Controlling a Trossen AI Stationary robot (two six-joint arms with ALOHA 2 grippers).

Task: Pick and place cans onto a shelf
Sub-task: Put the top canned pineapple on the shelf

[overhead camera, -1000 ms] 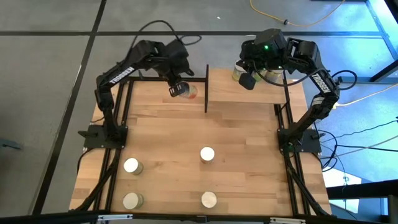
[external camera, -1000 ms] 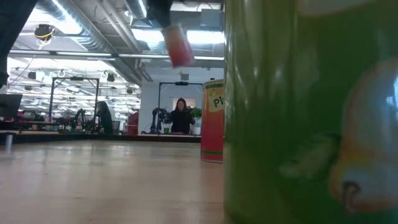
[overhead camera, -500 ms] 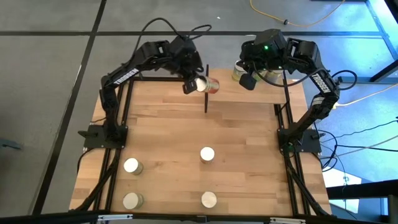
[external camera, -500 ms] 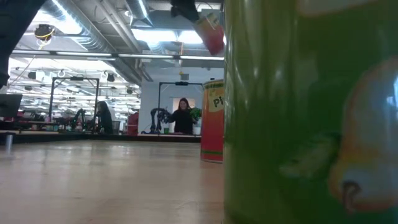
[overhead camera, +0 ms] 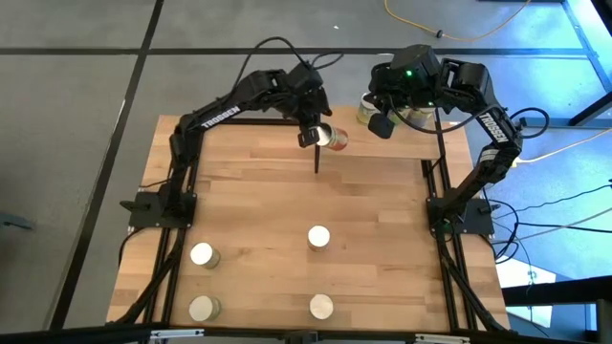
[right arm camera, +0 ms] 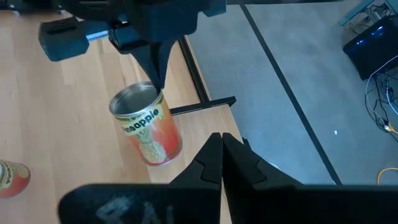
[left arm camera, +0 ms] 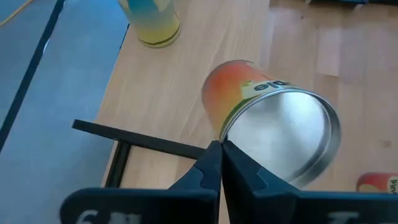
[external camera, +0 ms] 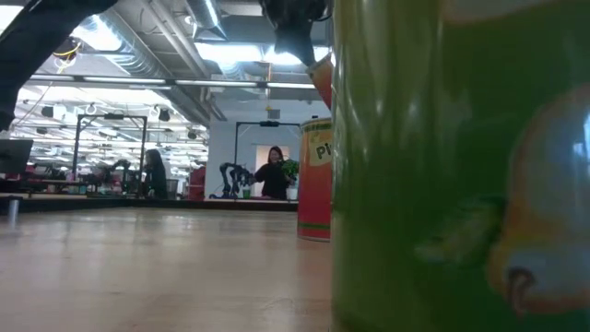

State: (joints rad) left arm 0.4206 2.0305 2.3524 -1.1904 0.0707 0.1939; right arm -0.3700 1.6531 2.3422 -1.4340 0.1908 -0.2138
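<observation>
My left gripper (overhead camera: 312,137) (left arm camera: 221,149) is shut on an orange-red can (overhead camera: 334,137) (left arm camera: 273,127) and holds it just right of the shelf's black upright panel (overhead camera: 316,153), above the shelf (overhead camera: 382,148). The right wrist view shows that can (right arm camera: 149,127) tilted under the left fingers. My right gripper (overhead camera: 382,125) (right arm camera: 221,149) hangs shut and empty over the shelf's far right part, beside three cans (overhead camera: 367,111) (overhead camera: 417,116) that stand there. Several cans stand on their bases on the table (overhead camera: 249,201) nearer the front, one of them (overhead camera: 318,236) mid-table. My left gripper pinches the rim of the can's shiny end (left arm camera: 229,138) between its two fingertips (right arm camera: 157,78). The fingers slant down onto it from the table's left and above. The can hangs tilted below them, its labelled body away from the gripper, clear of the shelf board.
A yellow-labelled can (left arm camera: 152,25) stands on the shelf beyond the held one, and another red can (right arm camera: 12,177) stands on the wood nearby. In the low view a green can (external camera: 461,166) fills the right half and a red can (external camera: 315,180) stands behind it. People stand in the room beyond.
My left gripper has carried the orange-red can toward the table's right edge, from left of the upright panel across its top to just over the shelf, sinking a little. The wrist has turned, and the can's shiny end now faces more upward. My right arm has kept still.
</observation>
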